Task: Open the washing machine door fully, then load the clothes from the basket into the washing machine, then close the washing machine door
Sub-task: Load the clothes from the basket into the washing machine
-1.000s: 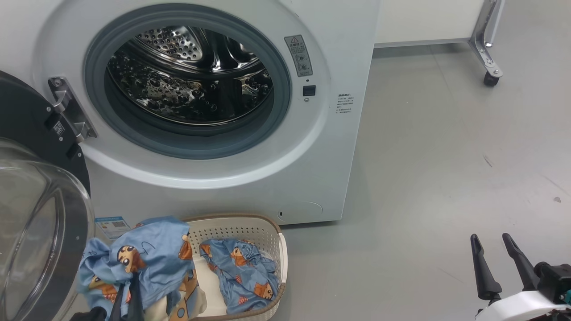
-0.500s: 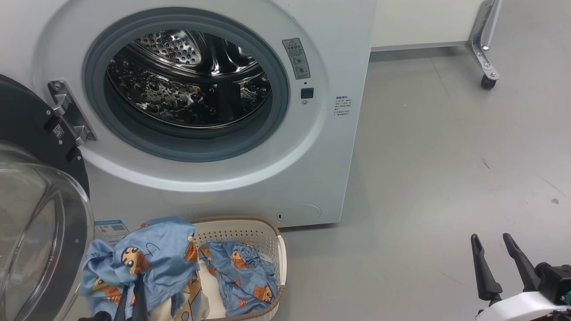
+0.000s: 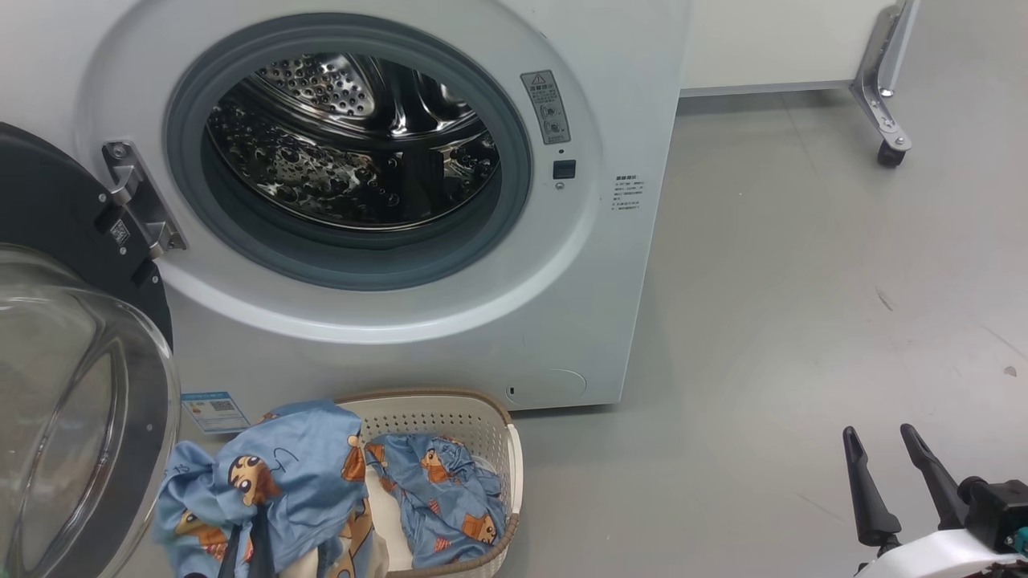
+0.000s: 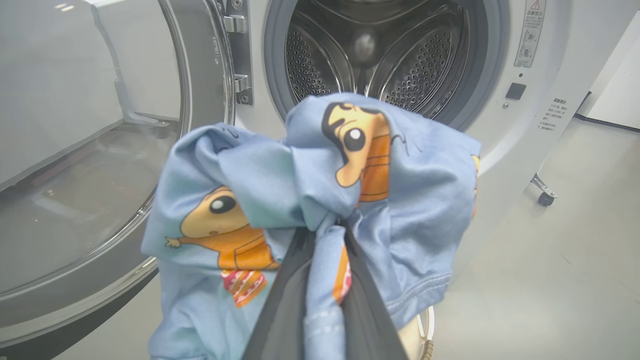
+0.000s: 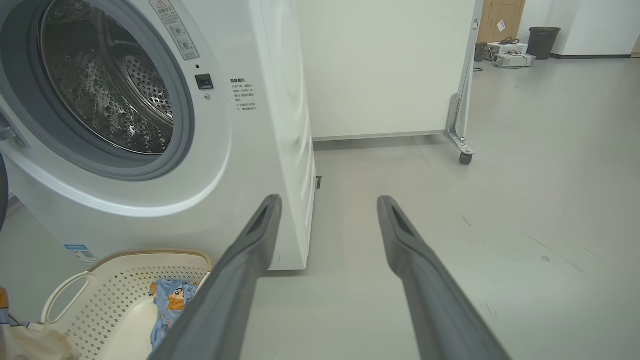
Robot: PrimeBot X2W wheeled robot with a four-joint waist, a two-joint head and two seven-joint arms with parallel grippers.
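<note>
Loading step, door already swung wide. Nearest, the left gripper [image 4: 324, 240] is clamped on a bunched blue printed garment [image 4: 310, 170] raised above the basket [image 3: 482, 417], where another blue piece [image 3: 438, 498] lies. At near right the right gripper [image 3: 877, 433] is spread and empty. Farther back are the washing machine door [image 3: 72, 209], left, and the washing machine [image 3: 610, 265]. Next move, judged: carry the garment up and forward into the drum [image 3: 345, 144], then release.

Right gripper [image 3: 878, 431]: two long, tapered dark fingers [image 5: 420, 270] with recessed slots near the tips; black mounting block [image 3: 992, 502] with a teal insert [image 3: 1021, 535]; glossy white forearm shell [image 3: 932, 555]. Left gripper [image 4: 325, 229]: same dark-grey tapered fingers.
</note>
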